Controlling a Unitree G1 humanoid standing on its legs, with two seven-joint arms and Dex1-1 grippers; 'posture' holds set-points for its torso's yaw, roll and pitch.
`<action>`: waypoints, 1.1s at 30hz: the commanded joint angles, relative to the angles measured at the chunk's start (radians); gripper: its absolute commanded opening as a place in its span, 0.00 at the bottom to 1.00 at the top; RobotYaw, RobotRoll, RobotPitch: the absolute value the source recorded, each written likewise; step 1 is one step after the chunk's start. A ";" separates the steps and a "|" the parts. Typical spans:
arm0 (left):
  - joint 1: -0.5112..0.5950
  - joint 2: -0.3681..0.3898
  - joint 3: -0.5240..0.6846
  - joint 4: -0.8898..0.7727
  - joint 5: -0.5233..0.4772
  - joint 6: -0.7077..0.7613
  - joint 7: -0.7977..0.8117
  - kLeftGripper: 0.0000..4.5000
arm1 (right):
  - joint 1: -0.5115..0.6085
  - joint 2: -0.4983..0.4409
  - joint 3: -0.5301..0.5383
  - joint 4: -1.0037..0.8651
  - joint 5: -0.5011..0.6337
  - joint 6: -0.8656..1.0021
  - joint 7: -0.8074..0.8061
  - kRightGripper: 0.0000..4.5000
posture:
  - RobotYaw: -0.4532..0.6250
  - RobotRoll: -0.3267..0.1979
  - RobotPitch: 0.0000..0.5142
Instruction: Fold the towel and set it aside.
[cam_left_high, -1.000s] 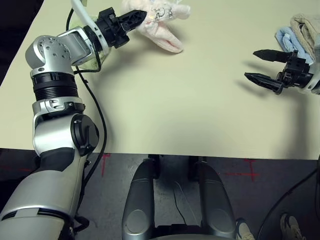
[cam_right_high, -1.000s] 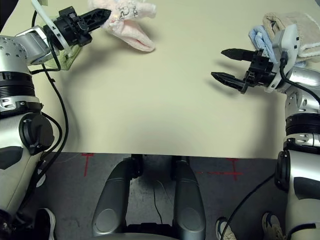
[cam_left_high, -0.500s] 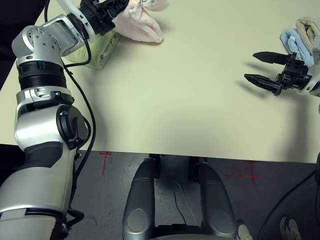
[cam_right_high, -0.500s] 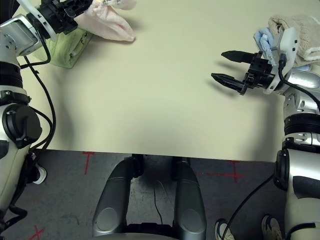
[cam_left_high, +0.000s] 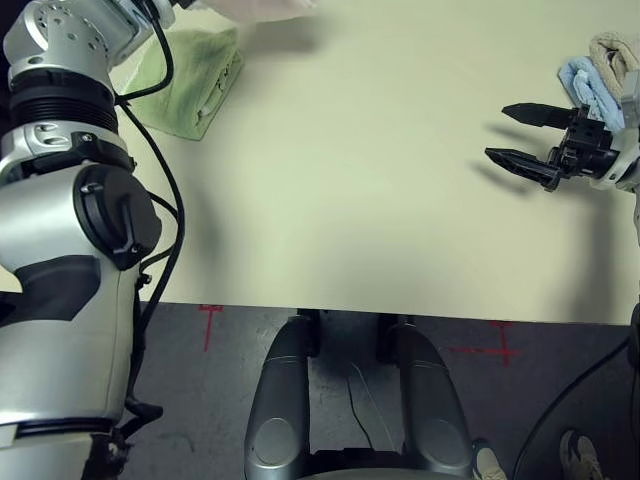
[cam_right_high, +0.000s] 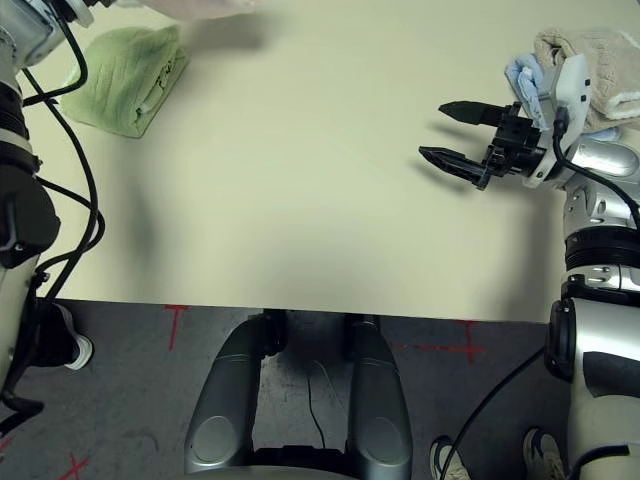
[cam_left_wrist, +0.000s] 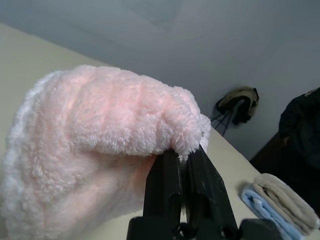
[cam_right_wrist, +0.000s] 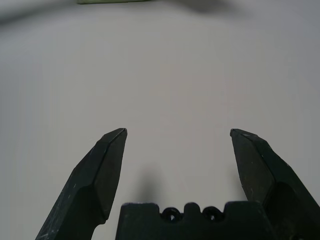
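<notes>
Left wrist view: the left pincer (cam_left_wrist: 186, 154) is clamped on the pale pink towel (cam_left_wrist: 107, 112), pinching it near one edge, with the rest bulging out beside and beyond the tips. In the left eye view the towel sits at the far edge of the picture, past the green towel (cam_left_high: 190, 85) on the bench (cam_left_high: 340, 190), a shadow falling beside it, so it looks lifted. The right pincer (cam_right_high: 478, 140) stands wide apart and holds nothing, near the blue towel (cam_right_high: 526, 80) and well apart from the pink one. The folding appears done and the setting aside in hand, I judge. The next move calls for lowering the bundle gently, perhaps near the green towel, then letting go without dragging the folds loose.
</notes>
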 joint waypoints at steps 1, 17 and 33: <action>-0.004 0.030 -0.025 0.033 0.056 -0.049 -0.009 0.00 | 0.016 -0.009 0.001 -0.012 -0.005 0.004 0.001 1.00 | 0.44 0.62 0.77; 0.192 0.143 -0.031 -0.044 0.114 -0.041 -0.033 0.00 | 0.005 -0.017 0.002 0.007 -0.005 0.002 0.011 1.00 | 0.45 0.62 0.78; 0.586 0.213 0.095 -0.719 -0.100 0.417 0.029 0.00 | -0.046 -0.018 0.008 0.114 -0.024 -0.047 0.036 1.00 | 0.48 0.62 0.78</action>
